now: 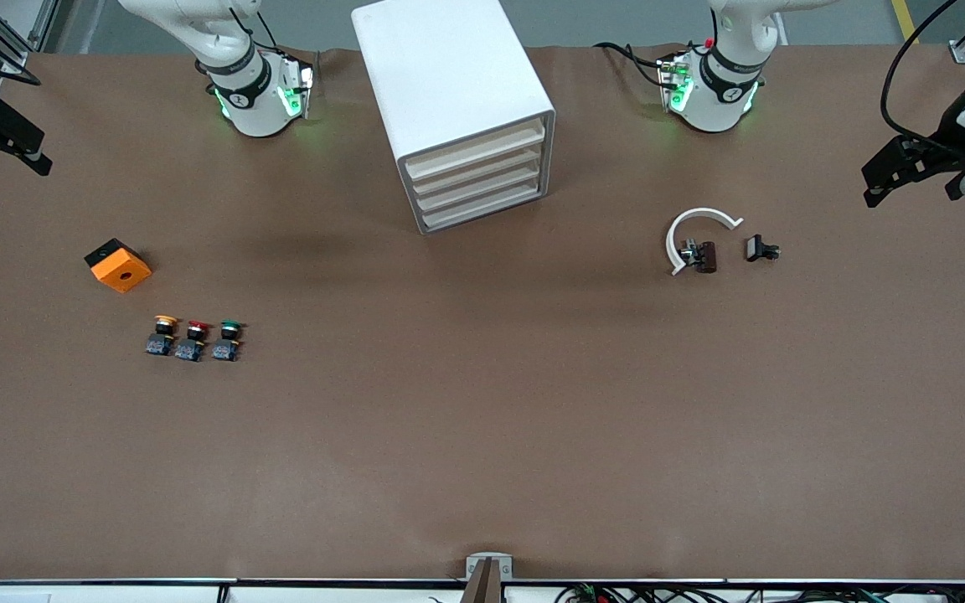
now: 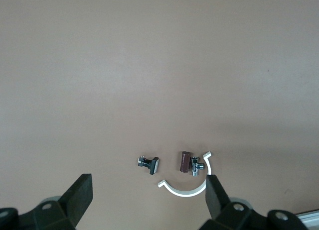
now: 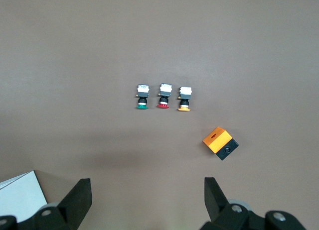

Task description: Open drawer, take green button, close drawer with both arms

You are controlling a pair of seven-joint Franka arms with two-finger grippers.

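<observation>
Front view. A white four-drawer cabinet (image 1: 466, 117) is recorded between the two arm bases, all drawers shut. Three push buttons lie in a row toward the right arm's end of the table: yellow-capped button (image 1: 163, 333), red-capped button (image 1: 193, 339), and the green-capped button (image 1: 228, 339), which lies on the open table, not in a drawer. An orange box with a black base (image 1: 117, 265) lies just farther from the camera than the row. Toward the left arm's end are listed a white curved clip (image 1: 694, 235), a brown-and-metal fitting (image 1: 702, 255) touching it, and a small black fitting (image 1: 761, 249) just beside. The left gripper (image 1: 889, 176) and the right gripper (image 1: 18, 151) hang at the table's two ends, the left moving slowly, the right still.

Left wrist view. The left gripper (image 2: 147, 196) is shown with fingers spread wide, nothing between them, over the clip (image 2: 187, 185) and both fittings, which are seen more plainly here. Cabinet and buttons are not shown.

Right wrist view. The right gripper (image 3: 147, 195) is likewise wide apart and empty, over bare table near the button row; the green-capped button (image 3: 142, 97) is seen with its pale terminal block. A cabinet corner (image 3: 20, 192) is caught.

Step judged: none begun. A drawer front must be reached first; no handle is discernible, so purchase on an edge is judged necessary.
</observation>
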